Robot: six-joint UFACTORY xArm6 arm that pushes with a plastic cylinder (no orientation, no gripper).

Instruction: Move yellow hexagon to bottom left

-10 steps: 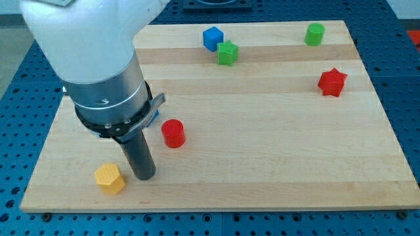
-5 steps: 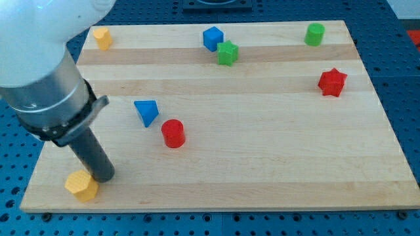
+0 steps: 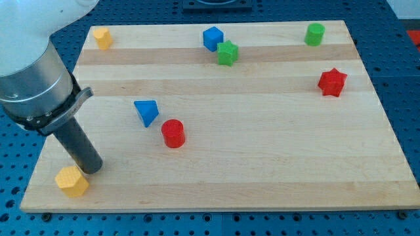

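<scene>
The yellow hexagon point(image 3: 71, 181) lies on the wooden board point(image 3: 262, 151) at the view's bottom left corner, close to the board's left and bottom edges. My tip point(image 3: 92, 168) rests just to the right of and slightly above the hexagon, touching or nearly touching its upper right side. The rod rises up and to the left into the arm's grey collar and white body point(image 3: 33, 72), which hides part of the board's left edge.
A second small yellow block point(image 3: 101, 37) sits at the top left. A blue triangle point(image 3: 146, 111) and a red cylinder point(image 3: 174, 133) lie left of centre. A blue cube point(image 3: 212, 38), green star point(image 3: 228, 53), green cylinder point(image 3: 315, 33) and red star point(image 3: 332, 82) lie at the top and right.
The yellow hexagon has slid leftward along the board's bottom, with my tip following on its right side. The arm's move uncovered the blue triangle and the top left yellow block.
</scene>
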